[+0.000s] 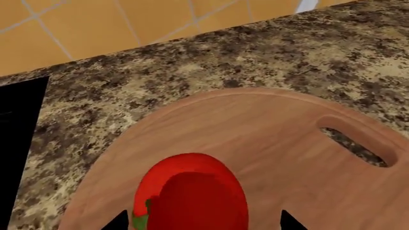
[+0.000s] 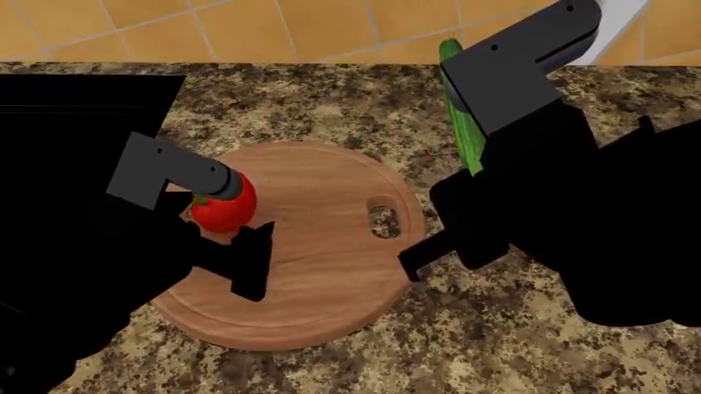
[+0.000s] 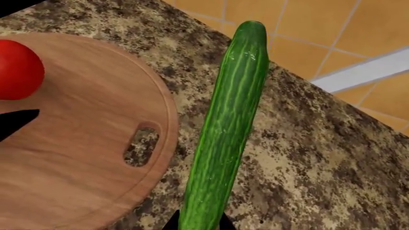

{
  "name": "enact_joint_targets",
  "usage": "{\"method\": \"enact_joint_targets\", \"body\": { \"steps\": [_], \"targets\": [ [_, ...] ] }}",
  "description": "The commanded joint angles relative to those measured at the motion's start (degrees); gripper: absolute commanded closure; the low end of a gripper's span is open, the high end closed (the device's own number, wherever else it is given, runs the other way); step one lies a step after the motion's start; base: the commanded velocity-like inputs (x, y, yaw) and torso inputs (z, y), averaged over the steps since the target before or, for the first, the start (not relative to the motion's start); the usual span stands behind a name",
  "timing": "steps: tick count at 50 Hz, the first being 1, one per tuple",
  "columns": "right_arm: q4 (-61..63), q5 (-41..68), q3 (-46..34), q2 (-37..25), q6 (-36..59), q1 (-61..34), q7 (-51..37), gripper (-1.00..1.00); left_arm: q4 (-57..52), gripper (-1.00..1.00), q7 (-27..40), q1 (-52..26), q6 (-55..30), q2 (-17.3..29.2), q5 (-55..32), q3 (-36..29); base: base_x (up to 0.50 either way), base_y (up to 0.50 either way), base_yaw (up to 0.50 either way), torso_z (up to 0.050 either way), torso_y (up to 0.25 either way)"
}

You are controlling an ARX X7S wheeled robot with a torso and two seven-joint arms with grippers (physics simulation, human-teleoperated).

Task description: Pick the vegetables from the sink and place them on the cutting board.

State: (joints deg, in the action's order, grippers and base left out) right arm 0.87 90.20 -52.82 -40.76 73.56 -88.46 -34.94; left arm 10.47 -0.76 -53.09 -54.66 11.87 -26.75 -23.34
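Head view shows the cutting board [image 2: 318, 246] lying flat on the speckled table [image 2: 493, 345], with the sink [image 2: 77, 107] at the table's left end. The tomato [image 2: 225, 207] sits on the board's left part, green stem visible at its side. The left tool [image 2: 225, 234] is around the tomato; left wrist view shows the tomato [image 1: 191, 191] between two dark fingertips [image 1: 290, 221], but whether they press on it cannot be told. Board handle hole [image 2: 383, 220] points toward the right arm.

The right tool [image 2: 465, 176] is clamped on the lower end of the cucumber [image 2: 465, 123], which is held over the table just beside the board's handle side, not above the wood. Right wrist view confirms the cucumber [image 3: 227, 129] extends away from the tool, alongside the board [image 3: 70, 158] edge, toward the tiled wall [image 2: 328, 25].
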Motion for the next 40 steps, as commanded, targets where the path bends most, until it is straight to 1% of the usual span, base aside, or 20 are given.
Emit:
{"method": "enact_joint_targets", "body": {
  "steps": [1,4,8,11,13,14,16,17,19,26,29,31,32,33,34,36,37,40],
  "targets": [
    [-0.91,0.07,-0.37,0.52,0.51,-0.12,-1.18,1.0,-7.5,-1.0,2.34,-1.26,-3.17,1.07,-2.78,3.32,0.0,0.0,0.0,0.0,0.0],
    [-1.87,-0.03,-0.72,1.12,0.38,0.14,-0.84,1.0,-11.33,-1.0,3.58,-1.65,-5.05,1.62,-4.15,5.17,0.0,0.0,0.0,0.0,0.0],
    [-1.19,-0.36,-0.83,1.47,-0.23,0.49,-0.39,1.0,-11.12,-1.0,4.04,-3.03,-4.39,1.85,-4.18,6.59,0.0,0.0,0.0,0.0,0.0],
    [-3.51,2.61,-1.16,2.92,1.24,0.3,-3.22,1.0,-13.03,-1.0,4.54,-3.58,-4.82,2.22,-4.7,7.46,0.0,0.0,0.0,0.0,0.0],
    [-5.39,4.49,-1.17,3.95,1.8,0.07,-3.63,1.0,-14.36,-1.0,4.8,-3.28,-5.11,2.21,-5.67,8.75,0.0,0.0,0.0,0.0,0.0],
    [-5.95,3.79,-1.46,4.63,1.73,-0.31,-3.13,1.0,-15.21,-1.0,4.94,-3.07,-5.15,2.4,-5.76,8.81,0.0,0.0,0.0,0.0,0.0],
    [-9.81,5.85,-1.48,6.76,2.27,-1.01,-2.96,1.0,-16.49,-1.0,5.64,-2.86,-4.58,2.32,-6.33,10.59,0.0,0.0,0.0,0.0,0.0],
    [-11.95,5.84,-1.62,7.96,2.28,-1.53,-1.89,1.0,-17.67,-1.0,5.89,-2.46,-2.89,2.64,-5.67,10.76,0.0,0.0,0.0,0.0,0.0],
    [-15.36,5.98,-1.98,10.12,2.84,-2.82,0.58,1.0,-19.35,-1.0,6.31,-1.42,-1.06,2.64,-6.33,13.18,0.0,0.0,0.0,0.0,0.0],
    [-30.19,3.32,-4.85,18.2,5.07,-8.76,10.53,1.0,-25.13,-1.0,9.18,-0.08,-2.75,3.54,-10.14,20.46,0.0,0.0,0.0,0.0,0.0],
    [-34.55,2.17,-5.72,20.63,4.94,-10.05,14.74,1.0,-26.48,-1.0,9.55,0.73,-2.99,3.89,-10.53,20.91,0.0,0.0,0.0,0.0,0.0],
    [-37.33,-0.73,-8.34,22.97,5.39,-11.32,19.41,1.0,-26.5,-1.0,10.87,0.88,-2.85,3.55,-10.25,21.78,0.0,0.0,0.0,0.0,0.0],
    [-39.66,-1.81,-9.33,24.25,5.29,-11.68,22.35,1.0,-26.98,-1.0,11.71,0.61,-2.99,3.09,-11.08,23.61,0.0,0.0,0.0,0.0,0.0],
    [-40.65,-2.31,-9.89,24.78,5.4,-11.92,23.76,1.0,-27.32,-1.0,11.58,0.57,-3.09,3.15,-11.47,23.88,0.0,0.0,0.0,0.0,0.0],
    [-41.6,-2.42,-10.28,25.42,5.67,-12.04,25.65,1.0,-28.69,-1.0,10.79,0.96,-1.71,3.97,-10.46,22.49,0.0,0.0,0.0,0.0,0.0],
    [-44.43,-4.3,-12.21,27.33,5.83,-12.86,29.19,1.0,-30.13,-1.0,11.12,1.46,-2.46,4.04,-11.02,22.45,0.0,0.0,0.0,0.0,0.0],
    [-44.97,-4.55,-12.4,27.6,5.64,-12.92,29.56,1.0,-30.23,-1.0,11.19,1.55,-2.44,4.05,-11.06,22.5,0.0,0.0,0.0,0.0,0.0],
    [-48.81,-7.54,-16.8,30.57,7.72,-13.15,34.45,1.0,-30.26,-1.0,11.02,2.36,-1.6,4.23,-10.69,22.27,0.0,0.0,0.0,0.0,0.0]
  ]
}}
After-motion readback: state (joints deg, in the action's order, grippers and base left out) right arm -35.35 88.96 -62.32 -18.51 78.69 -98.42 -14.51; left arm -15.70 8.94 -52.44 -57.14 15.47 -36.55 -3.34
